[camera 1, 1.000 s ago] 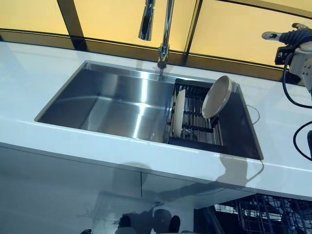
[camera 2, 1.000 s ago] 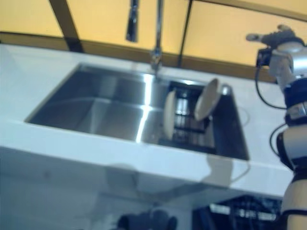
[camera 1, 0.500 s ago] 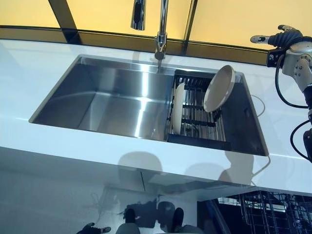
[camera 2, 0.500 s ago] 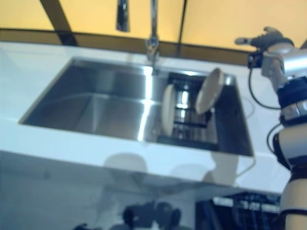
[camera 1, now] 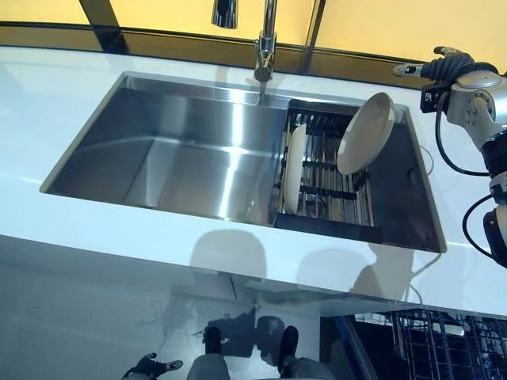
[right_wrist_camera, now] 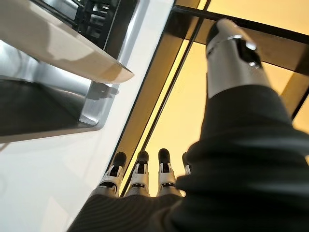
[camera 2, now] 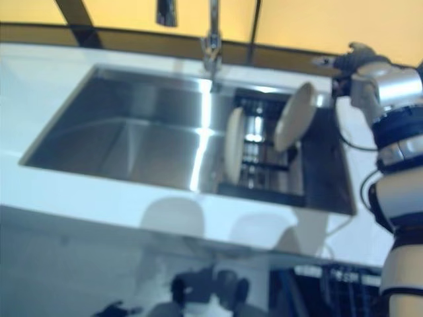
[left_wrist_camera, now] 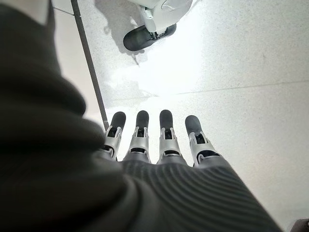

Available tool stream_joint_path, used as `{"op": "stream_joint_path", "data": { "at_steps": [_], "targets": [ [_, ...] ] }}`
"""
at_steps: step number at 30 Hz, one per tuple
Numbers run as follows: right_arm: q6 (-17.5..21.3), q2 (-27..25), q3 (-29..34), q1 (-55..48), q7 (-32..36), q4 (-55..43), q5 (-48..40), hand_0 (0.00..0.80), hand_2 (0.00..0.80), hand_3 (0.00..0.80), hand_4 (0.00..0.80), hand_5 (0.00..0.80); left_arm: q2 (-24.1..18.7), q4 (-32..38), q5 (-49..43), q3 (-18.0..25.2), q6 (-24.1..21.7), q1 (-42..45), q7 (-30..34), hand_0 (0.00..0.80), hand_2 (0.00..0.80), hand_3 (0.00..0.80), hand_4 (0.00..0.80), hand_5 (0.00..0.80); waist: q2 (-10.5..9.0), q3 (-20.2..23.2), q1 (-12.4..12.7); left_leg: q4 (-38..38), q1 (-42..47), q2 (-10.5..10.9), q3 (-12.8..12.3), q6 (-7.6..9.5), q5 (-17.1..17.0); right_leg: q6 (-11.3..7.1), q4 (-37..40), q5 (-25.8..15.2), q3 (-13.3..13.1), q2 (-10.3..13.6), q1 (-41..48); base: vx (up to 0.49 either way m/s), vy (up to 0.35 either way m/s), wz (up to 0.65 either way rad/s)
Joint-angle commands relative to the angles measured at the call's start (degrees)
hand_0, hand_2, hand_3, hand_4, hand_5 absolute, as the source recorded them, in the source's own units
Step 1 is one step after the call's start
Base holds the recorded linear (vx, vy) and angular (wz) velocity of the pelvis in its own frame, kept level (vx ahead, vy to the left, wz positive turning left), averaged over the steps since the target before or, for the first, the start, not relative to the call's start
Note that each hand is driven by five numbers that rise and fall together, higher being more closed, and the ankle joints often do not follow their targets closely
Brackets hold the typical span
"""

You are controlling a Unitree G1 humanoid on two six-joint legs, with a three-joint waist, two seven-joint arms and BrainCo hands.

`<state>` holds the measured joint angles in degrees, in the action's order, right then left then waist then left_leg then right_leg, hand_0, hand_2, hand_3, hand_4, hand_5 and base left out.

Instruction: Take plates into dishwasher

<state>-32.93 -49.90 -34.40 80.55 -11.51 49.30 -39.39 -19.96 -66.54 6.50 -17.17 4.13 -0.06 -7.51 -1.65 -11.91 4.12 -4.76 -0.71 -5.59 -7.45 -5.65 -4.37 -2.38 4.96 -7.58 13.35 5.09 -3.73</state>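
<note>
While the head views take in the whole steel sink (camera 1: pixel 182 150) set in the white counter (camera 1: pixel 47 87), only the wrist views show how the fingers stand. At the sink's right end a dark rack (camera 1: pixel 329 186) holds two cream plates: an upright plate (camera 1: pixel 294 168) on edge at the rack's left side, and a tilted plate (camera 1: pixel 366 133) leaning toward the rack's far right corner. A faucet (camera 1: pixel 267 47) rises behind the sink's far edge.

The right hand (camera 1: pixel 440 67) hangs above the counter, just past the sink's far right corner, near the tilted plate's rim but apart from it. Its own wrist view shows the fingers (right_wrist_camera: pixel 140 166) straight and side by side, holding nothing, with the plate's cream rim (right_wrist_camera: pixel 72 53) off to one side of them rather than between fingers and thumb; the blurred right eye view makes the gap look smaller, perhaps wrongly.

The left hand (left_wrist_camera: pixel 159 145) shows clearly only in its wrist view, fingers straight over pale floor, well away from the sink. A dishwasher rack (camera 1: pixel 444 344) shows below the counter's near right edge.
</note>
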Motion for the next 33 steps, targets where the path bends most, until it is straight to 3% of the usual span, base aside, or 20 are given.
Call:
{"op": "stream_joint_path", "data": {
  "at_steps": [1, 11, 33],
  "targets": [
    [1.12, -1.66, -2.79, 3.37, 0.39, -1.83, 2.96, 0.0, 0.0, 0.0, 0.0, 0.0, -1.33, -1.52, 1.54, -2.98, -0.57, -2.95, -1.19, 0.0, 0.0, 0.0, 0.0, 0.0, -2.47, -1.71, 1.45, -0.24, -2.8, 1.21, 1.02, -1.09, 0.21, -4.92, 0.04, 2.95, 1.26, 2.31, 2.41, 0.0, 0.0, 0.0],
    [-1.15, -1.52, -2.74, 2.14, 2.32, -1.59, 5.14, 0.0, 0.0, 0.0, 0.0, 0.0, -1.41, -1.29, 1.42, -2.83, -0.77, -2.79, -1.2, 0.0, 0.0, 0.0, 0.0, 0.0, -2.53, -2.3, 1.5, -0.24, -2.81, 1.2, 0.77, -1.16, 0.11, -4.98, 0.04, 2.87, 1.37, 2.31, 2.4, 0.0, 0.0, 0.0],
    [-2.2, -0.55, -2.34, -0.24, 4.43, -2.23, 7.37, 0.0, 0.0, 0.0, 0.0, 0.0, -1.1, -1.05, 2.45, -2.97, -0.85, -3.49, -1.75, 0.0, 0.0, 0.0, 0.0, 0.0, -2.33, -3.63, 1.43, -0.24, -3.17, 1.33, 0.52, -1.19, -0.07, -4.95, 0.04, 2.65, 1.54, 2.47, 2.05, 0.0, 0.0, 0.0]
  ]
}}
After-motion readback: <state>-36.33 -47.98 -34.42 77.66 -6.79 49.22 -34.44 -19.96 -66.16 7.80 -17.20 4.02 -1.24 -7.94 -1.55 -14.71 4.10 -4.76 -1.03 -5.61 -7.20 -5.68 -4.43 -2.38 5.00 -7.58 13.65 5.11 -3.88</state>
